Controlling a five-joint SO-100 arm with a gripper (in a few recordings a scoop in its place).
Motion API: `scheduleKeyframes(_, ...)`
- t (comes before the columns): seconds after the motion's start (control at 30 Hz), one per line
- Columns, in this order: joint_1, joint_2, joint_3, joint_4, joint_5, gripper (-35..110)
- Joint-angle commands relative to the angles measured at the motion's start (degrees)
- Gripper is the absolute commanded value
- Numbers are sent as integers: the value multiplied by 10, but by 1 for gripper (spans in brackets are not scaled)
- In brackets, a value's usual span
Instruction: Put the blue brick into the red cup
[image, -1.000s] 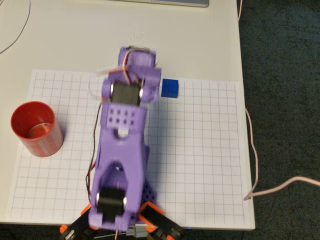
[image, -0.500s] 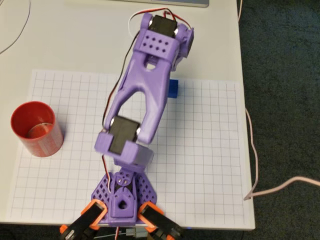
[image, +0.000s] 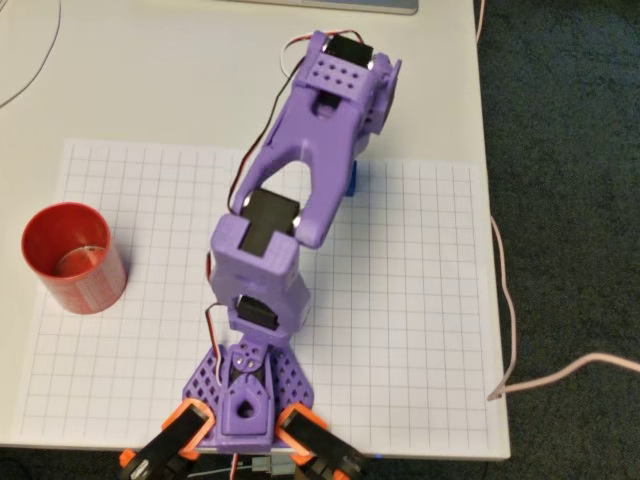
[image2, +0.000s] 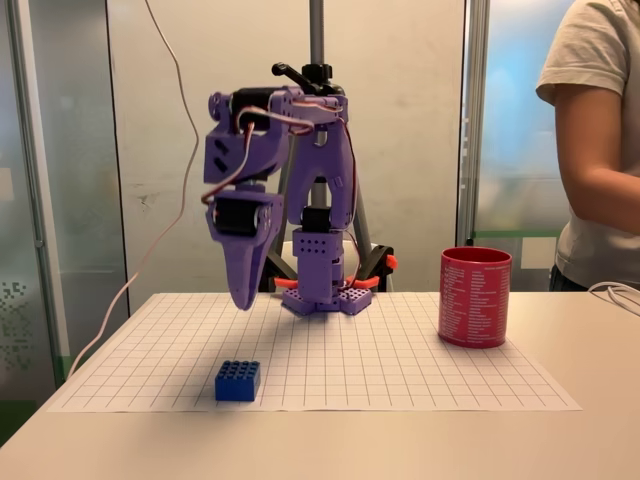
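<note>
Now | hand (image2: 240, 295) above blue brick (image2: 238, 380), jaw shut, empty | risk: off-centre descent nudges brick, missing red cup (image2: 475, 297)

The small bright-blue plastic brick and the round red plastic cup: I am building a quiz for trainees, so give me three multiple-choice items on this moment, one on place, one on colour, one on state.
1. Where is the small bright-blue plastic brick?
A. in the cup
B. on the grid mat
C. between the fingers

2. What colour is the arm?
A. purple
B. white
C. black

3. How does the gripper stand?
A. resting on the cup's rim
B. pressed onto the mat
C. hanging in the air above the brick

Key: 1 B, it lies on the white grid mat, far from the round red plastic cup. 2 A, all its printed parts are purple. 3 C, the fixed view shows a gap under its tip.
</note>
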Motion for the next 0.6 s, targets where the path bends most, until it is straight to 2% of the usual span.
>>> scheduleKeyframes(0.0, -15, 17, -15, 14, -18, 0)
scheduleKeyframes(0.17, -30, 16, -13, 21, -34, 5)
scheduleKeyframes(0.2, -29, 16, -13, 25, -41, 9)
scheduleKeyframes(0.27, -27, 16, -13, 39, -52, 28)
scheduleKeyframes(0.37, -18, 13, 4, 30, -69, 37)
scheduleKeyframes(0.57, -3, -10, 54, -23, -73, 35)
